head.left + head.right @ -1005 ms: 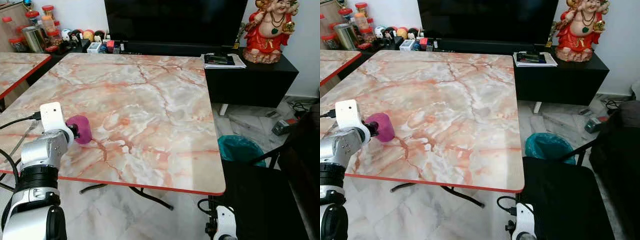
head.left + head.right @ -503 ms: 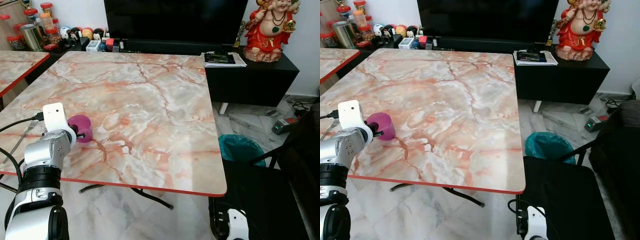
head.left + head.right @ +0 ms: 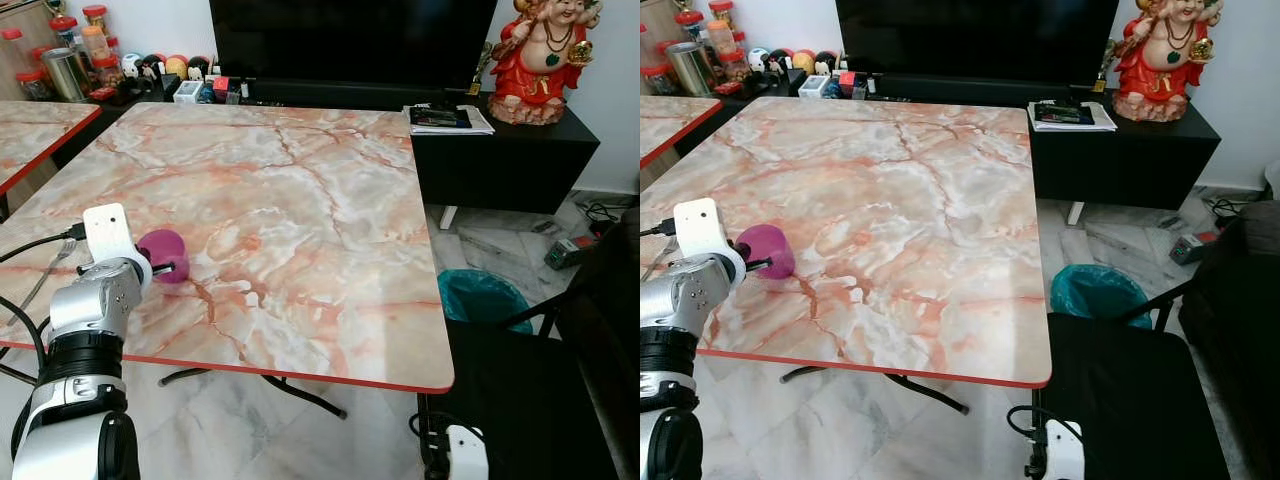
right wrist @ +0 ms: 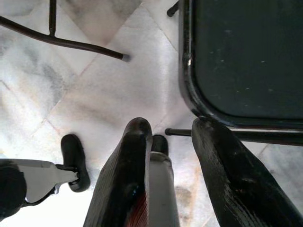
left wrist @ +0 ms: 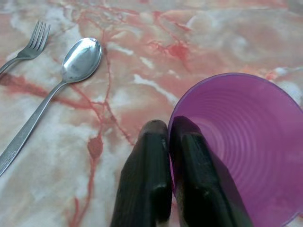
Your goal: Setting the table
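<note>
A: Pinching the purple cup [image 5: 241, 146] by its rim, the left claw [image 5: 168, 135] is closing one finger inside the wall and one outside.

B: Where is the cup sitting?

A: On the marble tabletop [image 3: 300, 190], near its front-left edge, apparently resting down. To place it well, I'd judge it is needing a flat base before the fingers part, then a straight withdrawal.

B: And counting outward from the cup?

A: One spoon [image 5: 71, 75] just beside it, one fork [image 5: 31, 47] beyond the spoon. The right claw [image 4: 170, 142] is hanging idle over the floor, fingers parted, holding nothing.
</note>
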Available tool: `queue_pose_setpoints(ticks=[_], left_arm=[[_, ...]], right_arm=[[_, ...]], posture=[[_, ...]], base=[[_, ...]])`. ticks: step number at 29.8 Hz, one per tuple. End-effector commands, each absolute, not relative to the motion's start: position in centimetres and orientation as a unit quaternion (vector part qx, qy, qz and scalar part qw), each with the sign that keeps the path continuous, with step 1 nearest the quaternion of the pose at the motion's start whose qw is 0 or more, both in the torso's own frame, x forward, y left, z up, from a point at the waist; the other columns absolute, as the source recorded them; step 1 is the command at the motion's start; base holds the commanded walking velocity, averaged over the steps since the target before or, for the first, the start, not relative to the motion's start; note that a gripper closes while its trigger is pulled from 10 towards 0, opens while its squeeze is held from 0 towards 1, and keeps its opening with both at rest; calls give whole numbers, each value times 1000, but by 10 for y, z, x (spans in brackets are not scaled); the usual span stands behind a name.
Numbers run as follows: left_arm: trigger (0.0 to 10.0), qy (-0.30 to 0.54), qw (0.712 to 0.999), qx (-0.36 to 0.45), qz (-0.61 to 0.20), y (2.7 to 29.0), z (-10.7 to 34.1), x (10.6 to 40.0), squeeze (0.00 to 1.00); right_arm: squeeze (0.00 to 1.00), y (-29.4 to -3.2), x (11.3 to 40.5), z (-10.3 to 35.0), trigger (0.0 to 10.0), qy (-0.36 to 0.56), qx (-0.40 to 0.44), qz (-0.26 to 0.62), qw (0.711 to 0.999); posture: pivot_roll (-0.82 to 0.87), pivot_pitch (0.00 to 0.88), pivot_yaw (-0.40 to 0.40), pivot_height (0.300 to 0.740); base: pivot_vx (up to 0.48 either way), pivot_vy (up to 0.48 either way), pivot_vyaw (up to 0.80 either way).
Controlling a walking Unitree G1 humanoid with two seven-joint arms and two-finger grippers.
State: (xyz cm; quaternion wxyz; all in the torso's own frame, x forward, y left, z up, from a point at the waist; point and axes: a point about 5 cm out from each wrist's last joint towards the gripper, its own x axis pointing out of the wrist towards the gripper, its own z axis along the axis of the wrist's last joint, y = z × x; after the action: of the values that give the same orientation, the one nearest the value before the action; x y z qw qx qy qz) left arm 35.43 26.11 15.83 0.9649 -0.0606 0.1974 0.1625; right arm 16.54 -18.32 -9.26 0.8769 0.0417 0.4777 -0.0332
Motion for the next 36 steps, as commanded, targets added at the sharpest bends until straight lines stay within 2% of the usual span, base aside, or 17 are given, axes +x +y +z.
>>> queue_pose_setpoints(ticks=[1,9,10,11,12,13,14,15,23,27,29,36], left_arm=[[0,202,963,-63,165,260,155,353,0],[0,174,968,-72,167,261,161,354,0],[0,159,970,-75,168,261,164,355,0],[0,106,978,-86,156,258,177,358,0],[0,106,978,-86,156,258,177,358,0],[5294,27,989,-77,126,250,197,359,0],[5294,-19,992,-64,105,243,210,358,0],[10000,-32,993,-61,100,241,213,358,0],[10000,-127,987,-46,91,226,232,354,0],[10000,-138,985,-45,89,226,231,352,0],[10000,-179,979,-46,86,222,244,350,0],[10000,-191,975,-58,94,226,247,351,0]], right_arm=[[0,-184,169,-91,10000,471,37,-34,881],[0,-178,170,-91,10000,471,38,-31,881],[0,-178,170,-91,10000,471,37,-31,881],[0,-177,170,-91,10000,471,37,-31,881],[0,-177,170,-91,10000,471,37,-31,881],[0,-177,171,-91,10000,471,37,-32,881],[0,-177,171,-91,10000,471,37,-32,881],[0,-178,170,-91,10000,471,37,-33,881],[0,-188,166,-92,10000,473,38,-45,879],[0,-188,166,-92,10000,473,38,-45,879],[0,-200,162,-92,10000,478,29,-57,876],[0,-201,159,-93,10000,487,23,-52,871]], posture=[[40,0,-6,728],[41,0,-6,728],[41,0,-6,728],[40,0,-7,728],[40,0,-7,728],[40,0,-6,728],[40,0,-8,728],[40,0,-8,728],[29,0,-10,728],[29,0,-10,728],[18,0,-6,728],[15,0,0,728]], base=[[0,0,0],[0,0,0],[0,0,0],[0,0,0],[0,0,0],[0,0,0],[0,0,0],[0,0,0],[0,0,0],[0,0,0],[0,480,0],[0,480,0]])
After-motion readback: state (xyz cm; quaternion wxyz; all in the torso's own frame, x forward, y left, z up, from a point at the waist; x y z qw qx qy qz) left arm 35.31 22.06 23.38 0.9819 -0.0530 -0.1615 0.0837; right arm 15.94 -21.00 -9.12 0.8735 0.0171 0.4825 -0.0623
